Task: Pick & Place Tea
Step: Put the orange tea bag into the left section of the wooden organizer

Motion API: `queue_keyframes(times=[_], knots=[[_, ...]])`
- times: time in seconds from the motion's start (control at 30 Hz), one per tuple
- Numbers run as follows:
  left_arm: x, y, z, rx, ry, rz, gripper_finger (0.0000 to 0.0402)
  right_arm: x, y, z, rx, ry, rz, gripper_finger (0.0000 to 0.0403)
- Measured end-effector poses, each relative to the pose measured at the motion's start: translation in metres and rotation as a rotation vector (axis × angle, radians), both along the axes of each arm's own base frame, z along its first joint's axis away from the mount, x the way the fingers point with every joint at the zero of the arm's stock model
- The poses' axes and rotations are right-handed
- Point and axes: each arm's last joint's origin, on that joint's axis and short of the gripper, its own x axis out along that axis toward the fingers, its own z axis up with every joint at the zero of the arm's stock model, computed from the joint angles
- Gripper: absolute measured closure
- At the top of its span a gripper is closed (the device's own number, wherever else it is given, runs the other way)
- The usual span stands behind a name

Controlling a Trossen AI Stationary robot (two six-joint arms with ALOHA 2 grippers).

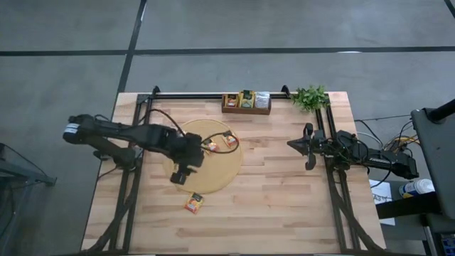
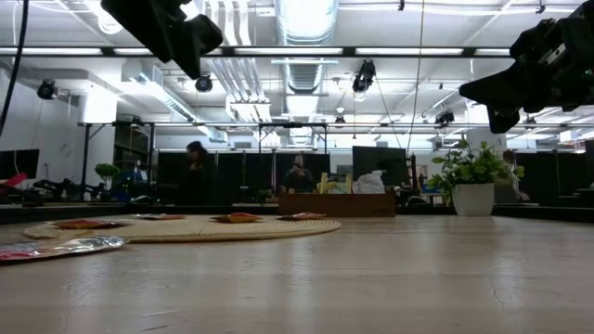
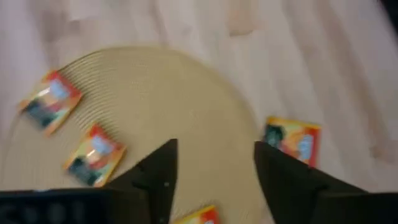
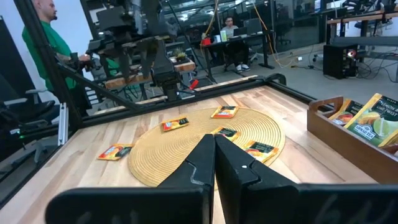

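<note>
Left gripper (image 1: 179,174) poised above the near-left part of the round woven mat (image 1: 213,178), fingers (image 3: 155,174) parted and empty. Orange tea sachets lie flat on the mat — two (image 1: 210,146) (image 1: 230,141) on its far side — while one stray sachet (image 1: 193,203) lies off the mat on the table (image 1: 284,192), just nearer than the fingers. The left arm is much the nearer; the right gripper (image 1: 307,146) waits shut, well apart over the right side of the table.
</note>
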Motion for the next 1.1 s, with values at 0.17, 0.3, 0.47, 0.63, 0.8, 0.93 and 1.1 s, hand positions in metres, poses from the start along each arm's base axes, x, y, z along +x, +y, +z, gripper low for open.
queue_keyframes(times=[0.17, 0.3, 0.47, 0.63, 0.8, 0.93, 1.1], knots=[[0.012, -0.023, -0.016, -0.113, 0.069, -0.136, 0.0139, 0.0, 0.0, 0.0, 0.0, 0.0, 0.0, 0.0394], [0.02, -0.047, -0.039, -0.134, 0.181, -0.243, 0.0131, 0.0, 0.0, 0.0, 0.0, 0.0, 0.0, 0.0394], [0.032, -0.067, -0.071, -0.108, 0.299, -0.303, 0.0139, 0.0, 0.0, 0.0, 0.0, 0.0, 0.0, 0.0394], [0.043, -0.069, -0.094, -0.086, 0.364, -0.318, 0.0143, 0.0, 0.0, 0.0, 0.0, 0.0, 0.0, 0.0394], [0.051, -0.068, -0.103, -0.082, 0.336, -0.345, 0.0143, 0.0, 0.0, 0.0, 0.0, 0.0, 0.0, 0.0394], [0.057, -0.07, -0.108, -0.09, 0.317, -0.365, 0.0143, 0.0, 0.0, 0.0, 0.0, 0.0, 0.0, 0.0394], [0.06, -0.071, -0.12, -0.116, 0.34, -0.377, 0.0144, 0.0, 0.0, 0.0, 0.0, 0.0, 0.0, 0.0394]])
